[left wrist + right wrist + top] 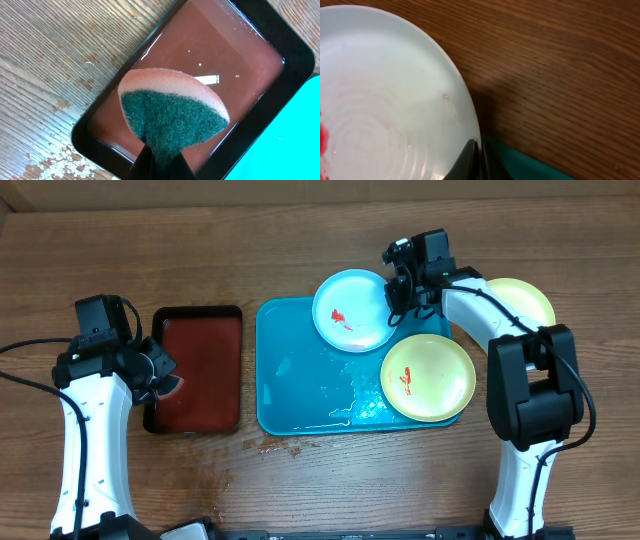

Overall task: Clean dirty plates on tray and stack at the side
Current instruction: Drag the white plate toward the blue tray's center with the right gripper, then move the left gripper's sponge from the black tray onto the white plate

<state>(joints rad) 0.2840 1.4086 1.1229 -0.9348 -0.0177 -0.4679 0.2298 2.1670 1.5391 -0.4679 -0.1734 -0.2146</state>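
Note:
The blue tray [300, 380] holds a light blue plate [350, 310] with a red smear left of its centre and a yellow-green plate [428, 377] with a red smear left of its centre. A second yellow-green plate [522, 301] lies on the table to the right of the tray. My right gripper [395, 290] is shut on the right rim of the light blue plate [395, 100]. My left gripper [165, 375] is shut on a green and pink sponge [170, 112] over the dark red tray [200, 370].
The black-rimmed dark red tray [240, 60] holds water. Water pools on the blue tray's floor [350, 405]. Drops wet the wood in front of the trays [270, 448]. The blue tray's corner shows in the left wrist view [295, 145].

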